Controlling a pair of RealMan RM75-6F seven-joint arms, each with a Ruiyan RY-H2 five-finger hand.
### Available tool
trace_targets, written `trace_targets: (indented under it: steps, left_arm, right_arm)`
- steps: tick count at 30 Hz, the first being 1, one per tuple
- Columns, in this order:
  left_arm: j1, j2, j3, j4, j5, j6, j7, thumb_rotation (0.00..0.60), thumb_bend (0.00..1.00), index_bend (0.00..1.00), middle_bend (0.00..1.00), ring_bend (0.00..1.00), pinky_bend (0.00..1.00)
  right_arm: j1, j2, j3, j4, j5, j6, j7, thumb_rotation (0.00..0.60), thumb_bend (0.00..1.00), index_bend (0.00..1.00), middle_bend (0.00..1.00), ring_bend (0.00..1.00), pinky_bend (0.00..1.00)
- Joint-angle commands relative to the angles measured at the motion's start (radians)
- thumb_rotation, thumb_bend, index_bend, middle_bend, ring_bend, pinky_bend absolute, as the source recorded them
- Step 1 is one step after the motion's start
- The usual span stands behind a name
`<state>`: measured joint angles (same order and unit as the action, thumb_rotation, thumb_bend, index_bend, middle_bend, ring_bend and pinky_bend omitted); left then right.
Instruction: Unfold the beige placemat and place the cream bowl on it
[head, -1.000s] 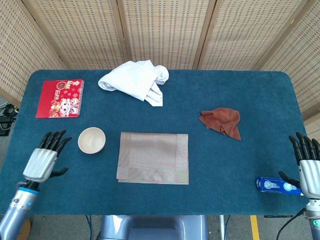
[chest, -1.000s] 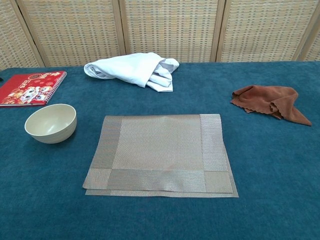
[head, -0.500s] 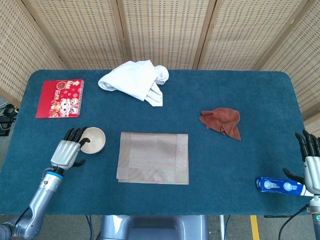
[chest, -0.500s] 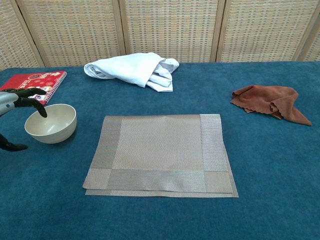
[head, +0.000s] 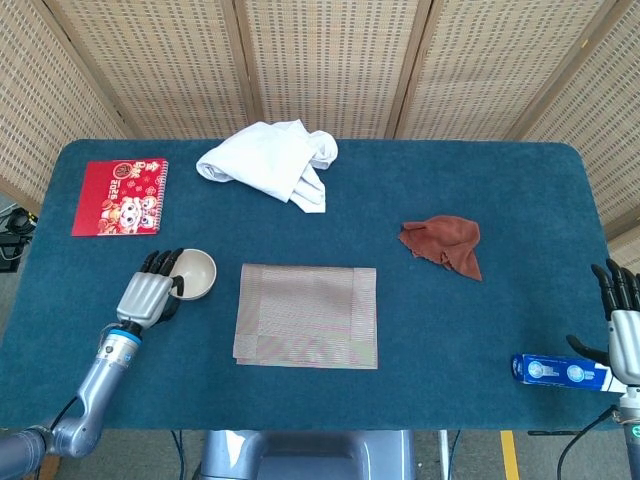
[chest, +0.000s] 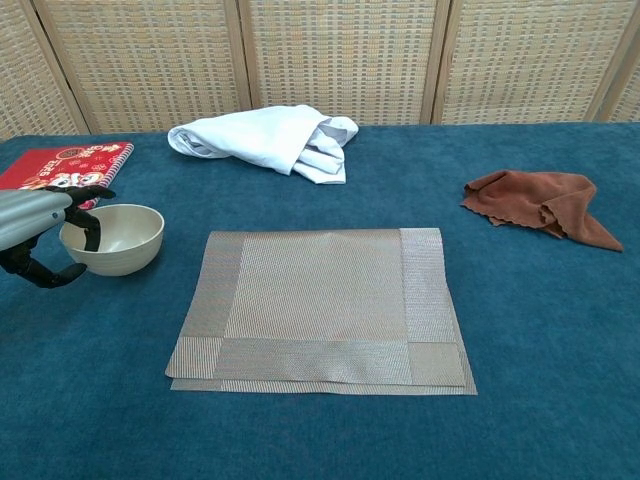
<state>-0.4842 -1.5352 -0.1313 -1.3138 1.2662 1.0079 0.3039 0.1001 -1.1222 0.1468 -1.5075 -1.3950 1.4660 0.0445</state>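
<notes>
At lower left of the head view, the cream bowl (head: 193, 274) is gripped at its near rim by the left hand (head: 147, 295), fingers hooked over the edge and thumb underneath, so it looks held. The beige placemat (head: 307, 316) lies folded in the middle of the frame, just right of the bowl, doubled edge visible in the chest view. Ideally the mat gets opened first, so the bowl is best kept low and level for now. The right hand (head: 624, 335) is parked at the far right edge, fingers apart, nothing in it.
</notes>
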Motion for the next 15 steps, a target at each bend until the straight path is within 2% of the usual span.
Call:
trace_targets:
  steps: [1, 3, 10, 15]
  left_arm:
    - [-0.009, 0.002, -0.008, -0.004, -0.009, -0.004, 0.002, 0.6, 0.49, 0.7, 0.0, 0.0, 0.0]
    - [-0.021, 0.008, -0.029, -0.006, -0.016, 0.005, -0.001, 0.6, 0.49, 0.71, 0.0, 0.0, 0.0]
    - [-0.111, 0.037, -0.15, 0.037, -0.058, 0.013, 0.023, 0.6, 0.49, 0.73, 0.0, 0.0, 0.0]
    - [-0.19, 0.015, -0.216, 0.142, -0.098, -0.025, 0.011, 0.6, 0.48, 0.73, 0.0, 0.0, 0.0]
  right_arm:
    - [0.001, -0.002, 0.002, 0.004, 0.004, -0.004, 0.0, 0.6, 0.0, 0.0, 0.0, 0.0, 0.0]
    - [0.003, -0.005, 0.002, 0.009, 0.009, -0.008, -0.001, 0.6, 0.0, 0.0, 0.0, 0.0, 0.0]
    - [0.01, -0.016, 0.004, 0.023, 0.022, -0.024, -0.013, 0.6, 0.0, 0.0, 0.0, 0.0, 0.0]
    - [0.016, -0.024, 0.008, 0.035, 0.038, -0.039, -0.025, 0.6, 0.0, 0.0, 0.0, 0.0, 0.0]
